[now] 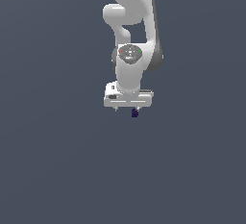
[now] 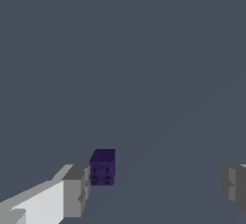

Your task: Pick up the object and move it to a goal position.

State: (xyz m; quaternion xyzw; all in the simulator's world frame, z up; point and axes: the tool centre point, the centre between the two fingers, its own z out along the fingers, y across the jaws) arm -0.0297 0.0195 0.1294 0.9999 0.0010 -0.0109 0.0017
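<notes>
The object point(image 2: 102, 168) is a tiny dark purple cube with small round dots on the face turned toward the wrist camera. It lies between the two fingers of my gripper point(image 2: 154, 183), close beside one grey finger point(image 2: 76, 187) and far from the other finger point(image 2: 234, 183); contact with the near finger cannot be told. The fingers stand wide apart, so the gripper is open and holds nothing. In the exterior view the white gripper point(image 1: 126, 108) points down and the object point(image 1: 134, 113) peeks out just under its lower edge, toward the exterior view's right.
A plain dark grey-blue surface point(image 1: 57, 170) fills both views. The white arm point(image 1: 130, 31) rises above the gripper to the picture's upper edge.
</notes>
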